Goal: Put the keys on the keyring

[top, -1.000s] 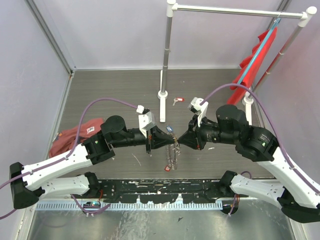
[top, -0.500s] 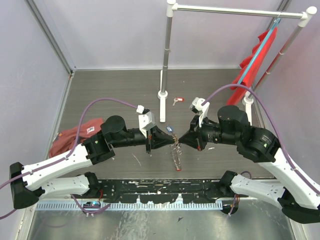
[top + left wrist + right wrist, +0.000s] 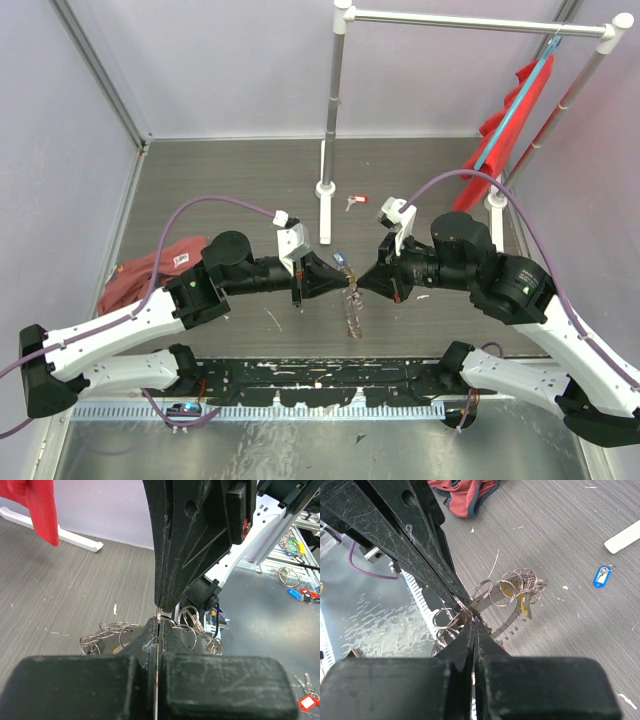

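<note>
The keyring (image 3: 351,314) is a silvery toothed loop strung with several small split rings. It hangs between my two grippers above the table. It also shows in the left wrist view (image 3: 107,632) and in the right wrist view (image 3: 512,587). My left gripper (image 3: 343,284) is shut on its top edge (image 3: 158,625). My right gripper (image 3: 358,284) is shut on the same spot from the other side (image 3: 474,622), tip to tip with the left. A blue-tagged key (image 3: 340,260) lies on the table just behind the grippers (image 3: 603,575). A red-tagged key (image 3: 355,201) lies farther back.
A white rack post (image 3: 331,110) and its base (image 3: 325,188) stand behind the grippers. A red cloth (image 3: 510,110) hangs at the back right. A red rag (image 3: 140,275) lies at the left. More tagged keys (image 3: 305,697) lie on the metal shelf at the near edge.
The hanging keyring has swung a little to the right and turned under the grippers. Both grippers stay shut tip to tip in nearly the same place.
</note>
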Robot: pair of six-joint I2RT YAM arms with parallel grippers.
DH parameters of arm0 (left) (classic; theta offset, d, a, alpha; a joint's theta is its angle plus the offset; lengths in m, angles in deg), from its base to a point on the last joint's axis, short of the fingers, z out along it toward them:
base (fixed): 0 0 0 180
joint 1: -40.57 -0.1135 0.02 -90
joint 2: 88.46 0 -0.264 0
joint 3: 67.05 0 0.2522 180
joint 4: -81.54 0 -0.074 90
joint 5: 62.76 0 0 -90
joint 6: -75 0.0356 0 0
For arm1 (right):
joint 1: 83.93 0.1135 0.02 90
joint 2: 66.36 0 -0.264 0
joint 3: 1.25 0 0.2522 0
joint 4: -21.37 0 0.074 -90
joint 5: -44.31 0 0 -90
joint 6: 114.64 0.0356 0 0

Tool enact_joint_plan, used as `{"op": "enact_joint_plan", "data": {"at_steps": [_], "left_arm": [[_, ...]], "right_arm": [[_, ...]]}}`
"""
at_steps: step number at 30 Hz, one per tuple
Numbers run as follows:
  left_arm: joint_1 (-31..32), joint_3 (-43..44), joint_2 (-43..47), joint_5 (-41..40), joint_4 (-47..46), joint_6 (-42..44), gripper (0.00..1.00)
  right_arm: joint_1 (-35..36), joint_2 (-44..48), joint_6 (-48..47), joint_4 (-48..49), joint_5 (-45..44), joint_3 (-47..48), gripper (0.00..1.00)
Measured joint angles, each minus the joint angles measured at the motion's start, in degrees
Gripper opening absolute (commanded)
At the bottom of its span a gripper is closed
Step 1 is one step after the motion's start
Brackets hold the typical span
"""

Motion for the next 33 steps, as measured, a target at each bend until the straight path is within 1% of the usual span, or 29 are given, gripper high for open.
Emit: {"op": "enact_joint_plan", "data": {"at_steps": [8,15,20,23,28,31,33], "left_arm": [[0.0,0.0,0.0,0.0,0.1,0.0,0.0],[0.0,0.0,0.0,0.0,0.4,0.0,0.0],[0.0,0.0,0.0,0.0,-0.1,0.0,0.0],[0.0,0.0,0.0,0.0,-0.1,0.0,0.0],[0.0,0.0,0.0,0.1,-0.1,0.0,0.0],[0.0,0.0,0.0,0.3,-0.1,-0.1,0.0],[0.0,0.0,0.0,0.6,-0.5,-0.3,0.0]], "right_arm": [[0.0,0.0,0.0,0.0,0.0,-0.4,0.07],[0.0,-0.9,0.0,0.3,0.3,-0.9,0.14],[0.0,-0.9,-0.1,0.2,-0.1,-1.1,0.22],[0.0,-0.5,-0.4,0.2,-0.7,-1.1,0.24],[0.0,1.9,-2.0,0.3,-1.9,-1.1,0.31],[0.0,5.2,-3.6,2.0,-2.1,-2.1,0.31],[0.0,7.3,-4.6,3.5,-2.1,-3.3,0.29]]}}
